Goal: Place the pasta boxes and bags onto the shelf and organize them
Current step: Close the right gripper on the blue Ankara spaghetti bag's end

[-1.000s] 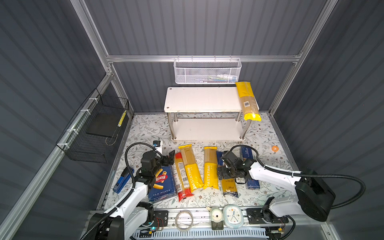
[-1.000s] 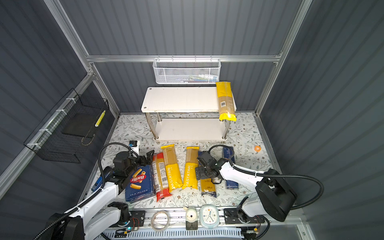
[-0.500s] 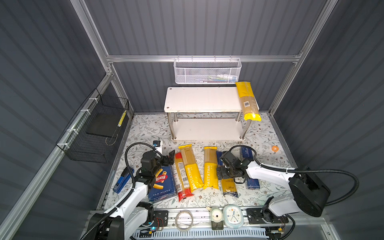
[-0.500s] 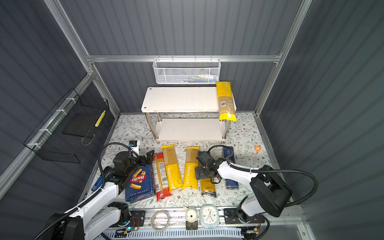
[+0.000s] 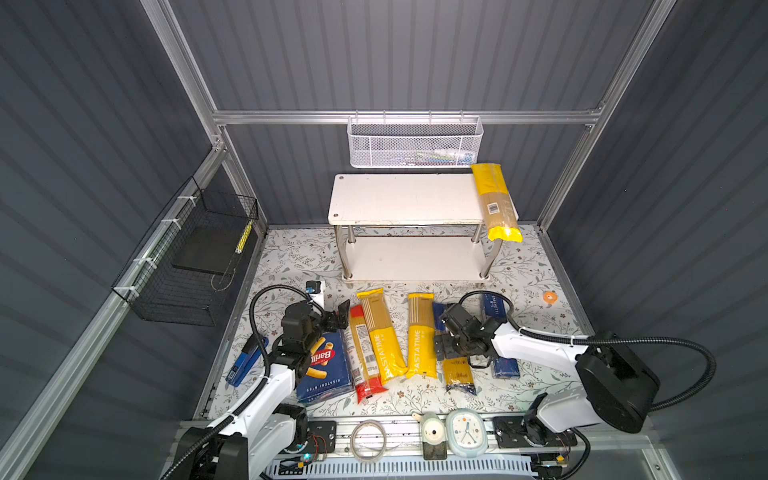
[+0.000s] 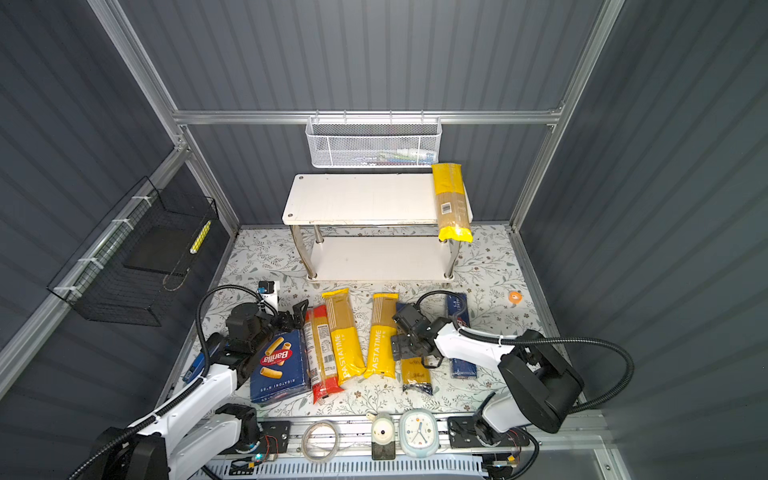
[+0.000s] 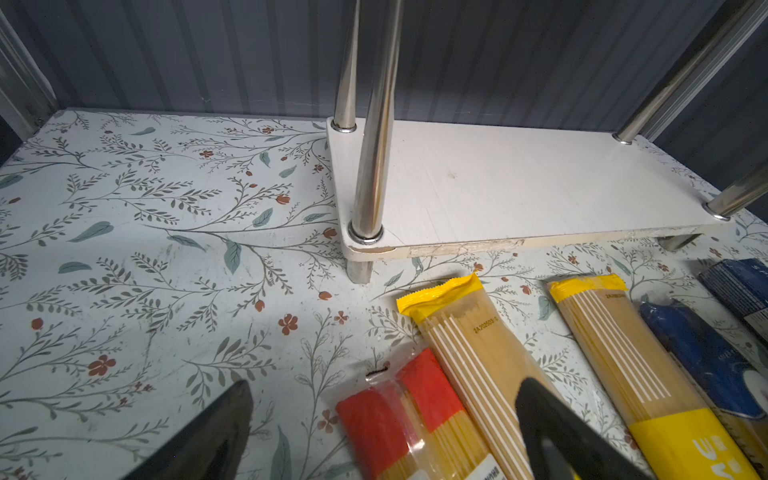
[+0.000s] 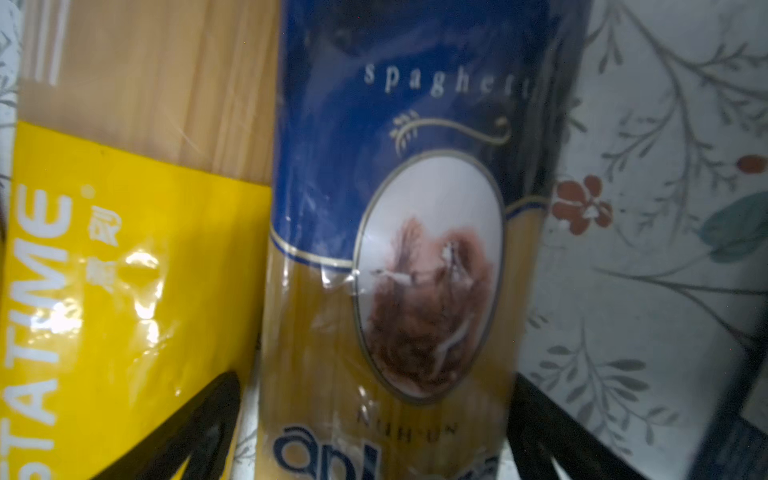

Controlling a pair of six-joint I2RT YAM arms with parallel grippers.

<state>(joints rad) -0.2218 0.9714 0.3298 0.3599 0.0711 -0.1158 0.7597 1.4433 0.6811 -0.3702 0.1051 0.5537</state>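
The white shelf [image 5: 399, 197] stands at the back, with a yellow-ended bag [image 5: 494, 199] across its top board's right end. On the floor lie the rigatoni box [image 5: 326, 370], a red-ended bag [image 5: 363, 361], two PASTATIME bags [image 5: 382, 336] [image 5: 422, 336], the dark-blue ankara bag [image 8: 386, 249] and the spaghetti box [image 5: 496, 307], which is partly under my right arm. My right gripper [image 8: 376, 432] is open and low, its fingers either side of the ankara bag. Above the far end of the red-ended bag [image 7: 399, 399], my left gripper [image 7: 382, 432] is open and holds nothing.
A white mesh basket [image 5: 415, 143] hangs on the back wall above the shelf. A black wire basket [image 5: 195, 257] hangs on the left wall. A blue tool [image 5: 245, 363] lies at the floor's left edge and an orange disc [image 5: 550, 297] at the right. A clock [image 5: 465, 430] sits on the front rail.
The rear part of my right arm has shifted a little to the left, while its gripper stays over the dark-blue bag. The left arm has not moved.
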